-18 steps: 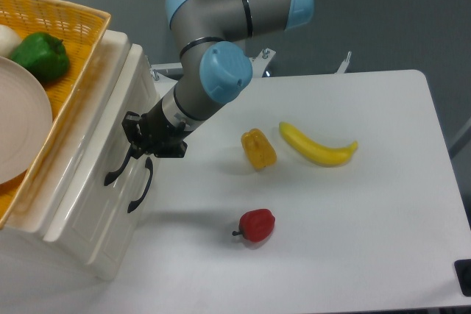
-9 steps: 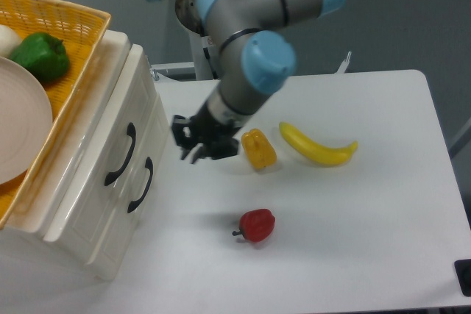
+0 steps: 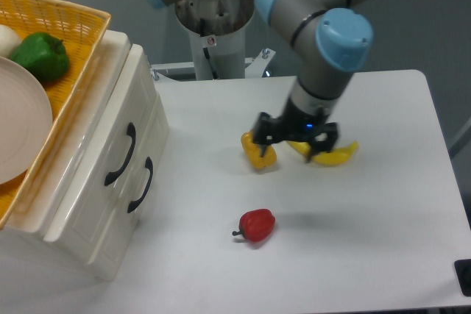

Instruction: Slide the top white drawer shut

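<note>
The top white drawer (image 3: 103, 145) is the upper of two in the cabinet at the left. It carries a curved black handle (image 3: 121, 154), and its front sits flush with the lower drawer front (image 3: 121, 207). My gripper (image 3: 297, 140) hangs far to the right of the cabinet, over the middle of the table. It is open with nothing between its fingers. It hovers high above the yellow pepper (image 3: 257, 151) and the banana (image 3: 327, 154), partly hiding both.
A yellow wicker basket (image 3: 70, 27) on top of the cabinet holds a green pepper (image 3: 40, 56) and a white plate (image 3: 22, 126). A red pepper (image 3: 257, 225) lies on the white table (image 3: 383, 218) in front. The arm's base (image 3: 213, 34) stands at the back.
My gripper has left the drawer handle and swung right across the table to above the yellow pepper and banana. The top drawer front stays level with the lower one.
</note>
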`<state>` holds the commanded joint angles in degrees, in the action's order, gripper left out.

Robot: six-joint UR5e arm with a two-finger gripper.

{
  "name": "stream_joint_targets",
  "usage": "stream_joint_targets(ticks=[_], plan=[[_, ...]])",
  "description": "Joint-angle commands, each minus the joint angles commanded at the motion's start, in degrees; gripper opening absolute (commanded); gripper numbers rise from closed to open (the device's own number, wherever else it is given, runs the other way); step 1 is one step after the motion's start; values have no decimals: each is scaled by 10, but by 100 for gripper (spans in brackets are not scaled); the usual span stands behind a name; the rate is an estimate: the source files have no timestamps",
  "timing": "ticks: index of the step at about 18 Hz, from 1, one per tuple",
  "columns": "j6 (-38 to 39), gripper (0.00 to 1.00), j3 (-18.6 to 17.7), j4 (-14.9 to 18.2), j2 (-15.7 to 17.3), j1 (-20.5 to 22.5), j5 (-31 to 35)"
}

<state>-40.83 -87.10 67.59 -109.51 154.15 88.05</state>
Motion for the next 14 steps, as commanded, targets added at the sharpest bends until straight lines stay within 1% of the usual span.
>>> stream_joint_targets(ticks=[2, 5, 9, 12, 14], plan=[[-82, 100, 2, -1, -12, 29, 12], [-175, 100, 7, -3, -28, 72, 13], [-365, 100, 9, -3, -39, 114, 19], [-467, 100, 9, -8, -40, 130, 19], [-507, 100, 7, -11, -41, 130, 19]])
